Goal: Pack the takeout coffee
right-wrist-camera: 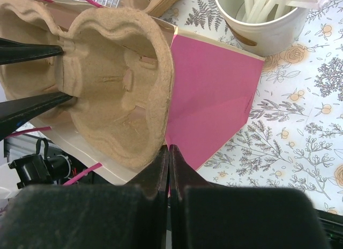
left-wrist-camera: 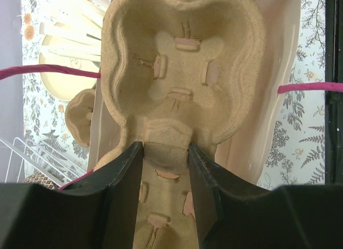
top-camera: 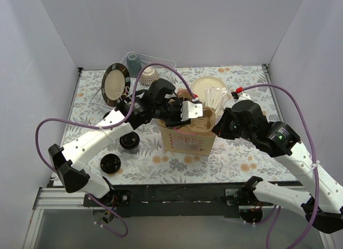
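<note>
coffee first: one takeout coffee [top-camera: 129, 141], black lid up, stands on the floral tablecloth [top-camera: 252, 152] at about 8 o'clock from the paper bag [top-camera: 185, 143], near it but not touching. it's out on the cloth, not in the bag. a second black round top [top-camera: 110, 163] sits further out at 7 o'clock; from overhead i can't tell whether that's a cup or only a lid.

the bag stands mid-table with a pulp cup carrier [left-wrist-camera: 182, 72] in its mouth, its moulded wells facing my left wrist camera. left gripper [left-wrist-camera: 166, 147] comes in from 10 o'clock, jaws partly apart and clamped on the carrier's raised middle ridge, one finger on each side. overhead, the same gripper [top-camera: 188, 111] sits over the bag's top edge.

right gripper [right-wrist-camera: 169, 152] reaches in from 3 o'clock. its fingers are pressed fully together and the tips sit right at the bag's rim, where the carrier's wavy edge meets it, so it reads as a pinch on the paper. the bag panel beside it looks pink in that camera.

further out, a white tub of pale sticks [top-camera: 213, 96] is at 1 o'clock, just behind the bag. a wire rack [top-camera: 161, 64] at 11 o'clock has a dark-rimmed plate [top-camera: 115, 84] propped on edge beside it and a grey cup [top-camera: 132, 60] standing in it.
</note>
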`<state>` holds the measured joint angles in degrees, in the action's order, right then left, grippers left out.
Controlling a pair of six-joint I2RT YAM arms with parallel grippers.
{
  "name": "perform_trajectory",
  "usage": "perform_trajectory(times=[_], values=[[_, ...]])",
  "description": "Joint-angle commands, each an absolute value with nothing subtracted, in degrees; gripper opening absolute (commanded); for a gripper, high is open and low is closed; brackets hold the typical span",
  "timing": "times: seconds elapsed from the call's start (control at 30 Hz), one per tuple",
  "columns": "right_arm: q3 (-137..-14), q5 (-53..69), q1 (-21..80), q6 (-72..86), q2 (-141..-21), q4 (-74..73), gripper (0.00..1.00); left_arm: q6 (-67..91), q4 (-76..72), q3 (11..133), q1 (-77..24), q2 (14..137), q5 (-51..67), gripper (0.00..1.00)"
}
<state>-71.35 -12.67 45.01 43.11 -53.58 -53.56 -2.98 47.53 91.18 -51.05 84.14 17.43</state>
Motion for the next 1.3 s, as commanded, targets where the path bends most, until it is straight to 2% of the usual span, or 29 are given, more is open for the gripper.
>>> perform_trajectory(times=[0.0, 0.57, 1.27], values=[[-71.6, -13.4, 44.8, 42.4, -52.0, -51.5, 0.01, -2.5, 47.5, 90.5, -50.9, 81.6, 18.1, 0.0], [-71.8, -14.4, 44.8, 42.6, -50.8, -52.9, 0.01, -4.2, 51.4, 91.6, -50.9, 80.7, 11.8, 0.0], [-71.2, -13.5, 44.8, 43.2, -50.7, -50.6, 0.01, -0.9, 53.1, 94.8, -52.0, 82.9, 14.1, 0.0]])
